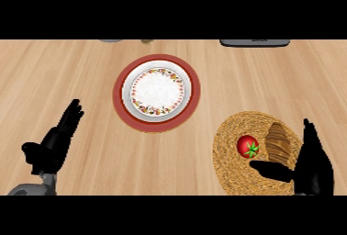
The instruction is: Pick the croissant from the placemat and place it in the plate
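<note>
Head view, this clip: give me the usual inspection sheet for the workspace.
Surface: wooden counter, light planks.
Job's things: croissant lies on the woven placemat, next to a tomato; the white plate with a patterned rim holds nothing and sits on a red round mat.
Clutter: the tomato; a dark flat object and two small items at the far edge, cut off by the view.
Hands: right hand open beside the croissant, thumb over the placemat, not holding it; left hand open, resting at lower left.
Cables: nothing seen.
Surroundings: nothing seen beyond the counter.
</note>
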Motion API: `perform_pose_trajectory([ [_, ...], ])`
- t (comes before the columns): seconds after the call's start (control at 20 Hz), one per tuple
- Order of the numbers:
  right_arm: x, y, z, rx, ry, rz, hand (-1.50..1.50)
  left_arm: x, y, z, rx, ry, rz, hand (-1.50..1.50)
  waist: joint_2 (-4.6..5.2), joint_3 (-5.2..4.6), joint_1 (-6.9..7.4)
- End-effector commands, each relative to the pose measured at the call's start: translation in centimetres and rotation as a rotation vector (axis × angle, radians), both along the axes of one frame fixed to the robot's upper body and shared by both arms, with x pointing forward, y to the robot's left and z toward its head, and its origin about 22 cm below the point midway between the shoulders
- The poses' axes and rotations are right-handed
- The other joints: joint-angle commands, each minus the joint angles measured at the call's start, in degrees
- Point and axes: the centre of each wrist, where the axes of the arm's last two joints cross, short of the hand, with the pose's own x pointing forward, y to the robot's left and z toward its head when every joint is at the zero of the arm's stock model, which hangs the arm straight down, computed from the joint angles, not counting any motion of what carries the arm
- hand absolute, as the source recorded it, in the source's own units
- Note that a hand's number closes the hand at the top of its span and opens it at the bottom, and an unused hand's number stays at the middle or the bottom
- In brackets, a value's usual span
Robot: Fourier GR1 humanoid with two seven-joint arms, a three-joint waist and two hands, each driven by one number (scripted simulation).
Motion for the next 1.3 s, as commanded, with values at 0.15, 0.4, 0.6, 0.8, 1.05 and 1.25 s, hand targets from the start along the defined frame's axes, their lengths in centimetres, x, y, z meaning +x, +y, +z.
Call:
perform_pose_trajectory([
  [0.15,1.4,0.0,2.5,0.005,0.168,-0.074,-1.5,0.0,0.6,0.4,-0.003,0.018,-0.005,0.0,0.09,0.12,0.42],
  [0.4,1.2,-0.6,0.3,0.001,0.262,-0.066,-1.5,0.3,1.4,-0.2,-0.01,-0.002,-0.002,0.0,0.1,0.13,0.27],
  [0.6,3.0,-2.3,-1.1,0.017,0.277,-0.053,-1.5,-0.2,-0.7,-0.2,-0.018,0.011,0.002,0.0,0.08,0.16,0.49],
  [0.8,2.3,-0.8,-1.8,0.019,0.291,-0.055,-1.5,0.6,0.3,0.0,0.004,-0.006,-0.012,0.0,0.08,0.14,0.19],
  [1.05,3.2,-2.6,-3.4,-0.019,0.352,-0.085,-1.5,1.8,0.5,1.0,-0.009,-0.004,0.01,0.0,0.09,0.15,0.19],
  [1.25,3.7,-2.8,-4.4,-0.008,0.366,-0.096,-1.5,0.5,-0.1,-1.5,-0.022,-0.001,-0.015,0.0,0.09,0.14,0.19],
])
